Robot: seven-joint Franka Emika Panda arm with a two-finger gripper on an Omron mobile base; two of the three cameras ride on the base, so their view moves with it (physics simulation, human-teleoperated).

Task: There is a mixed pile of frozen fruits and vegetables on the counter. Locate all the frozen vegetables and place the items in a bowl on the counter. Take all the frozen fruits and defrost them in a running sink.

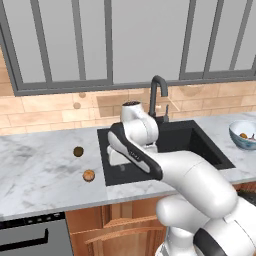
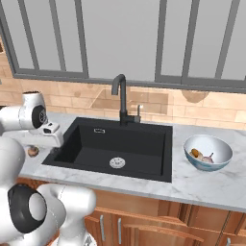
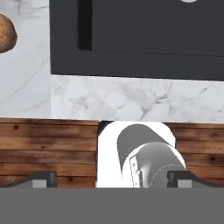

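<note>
wide-spread gripper (image 3: 111, 178) above veined marble counter (image 3: 131, 98), matte black sink (image 3: 144, 39)

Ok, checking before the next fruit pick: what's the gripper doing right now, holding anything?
Gripper: open, jaws spread wide, nothing between them.

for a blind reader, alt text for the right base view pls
A black sink sits empty and dry in a marble counter under a black faucet. To its right a white bowl holds two small food items.
</note>
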